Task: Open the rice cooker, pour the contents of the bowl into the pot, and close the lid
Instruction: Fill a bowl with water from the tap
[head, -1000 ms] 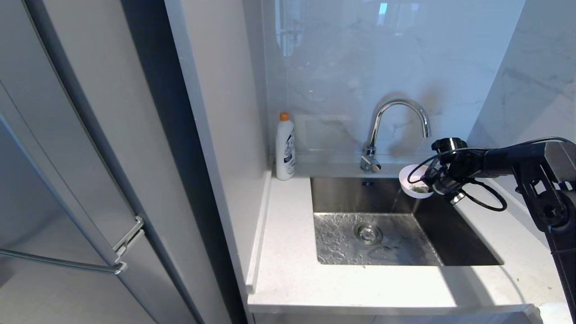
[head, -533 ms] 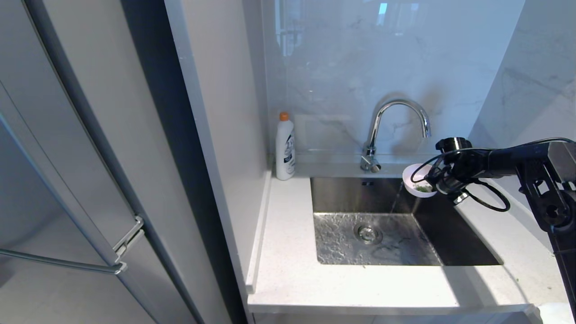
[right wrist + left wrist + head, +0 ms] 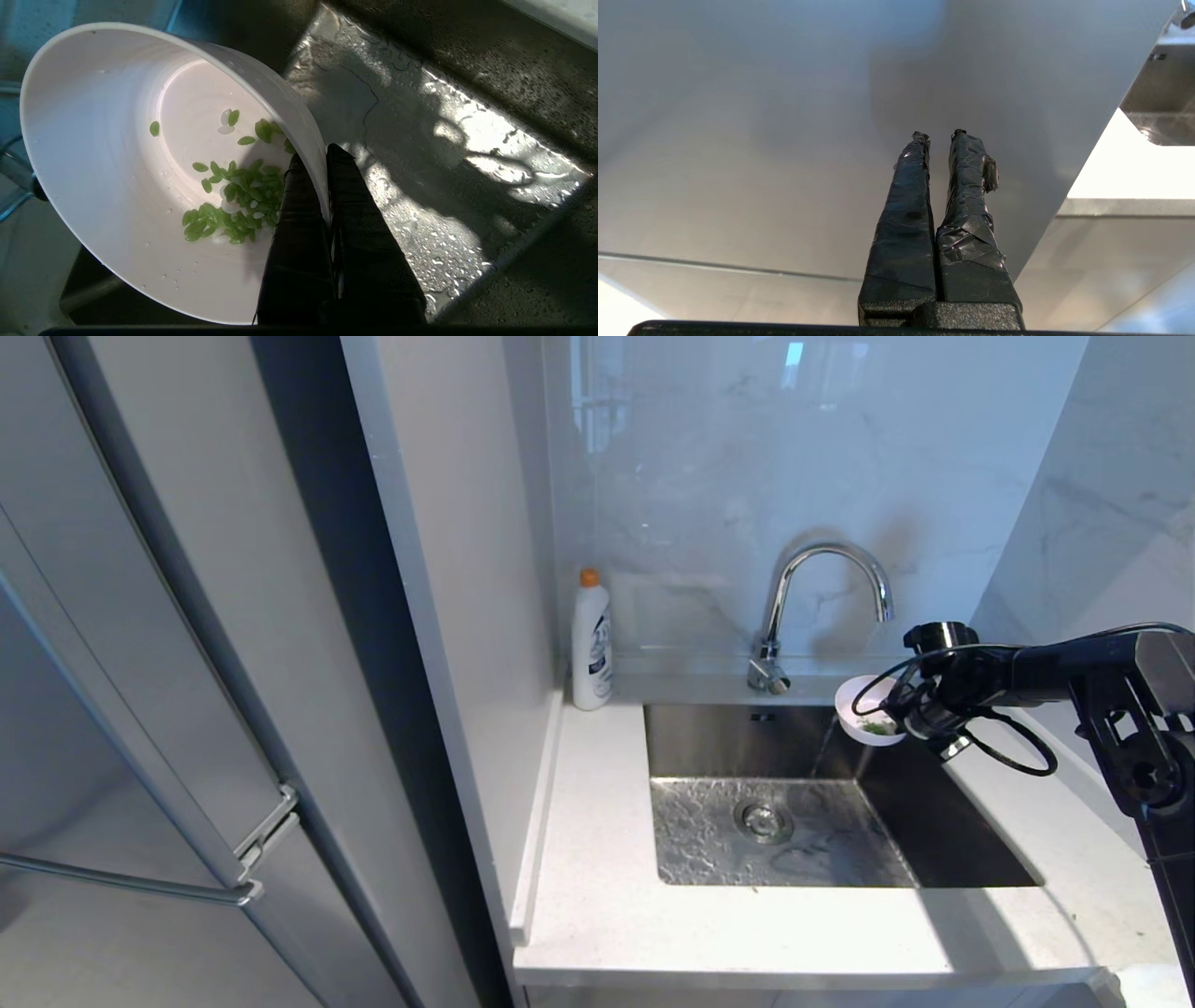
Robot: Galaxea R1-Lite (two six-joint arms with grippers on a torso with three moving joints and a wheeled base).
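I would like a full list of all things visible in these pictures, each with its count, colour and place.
bowl: one, white, tilted over the sink, rim pinched by the right gripper
grains: many, green, wet, inside the bowl
sink: one, steel, wet, set in the counter
counter: one, white
faucet: one, chrome, behind the sink
bottle: one, white with orange cap, left back corner
refrigerator: one, grey, far left
right gripper: shut on the bowl
left gripper: shut, empty, beside the grey panel
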